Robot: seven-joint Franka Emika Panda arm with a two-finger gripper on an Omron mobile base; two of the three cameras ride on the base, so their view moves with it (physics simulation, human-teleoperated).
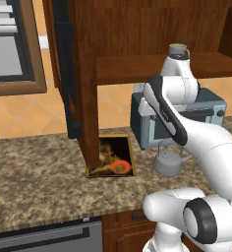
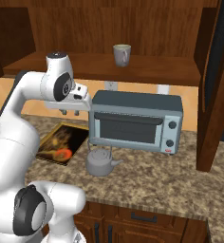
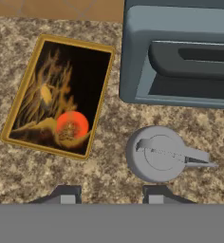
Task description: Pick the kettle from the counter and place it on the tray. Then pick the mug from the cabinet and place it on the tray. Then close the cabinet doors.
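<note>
Left base view: we find the kettle (image 1: 169, 162) standing on the surface (image 1: 34, 182) before the toaster oven (image 1: 152, 120), just right of the tray (image 1: 130, 156). Right base view: the mug (image 2: 122, 54) sits on the cabinet (image 2: 147, 21) shelf. Hand view: the tool (image 3: 109, 195) hangs above the kettle, fingers (image 3: 66, 195) parted, holding nothing.

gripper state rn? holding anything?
gripper: open and empty, above the counter; kettle sits just ahead of the fingertips, not gripped.
</note>
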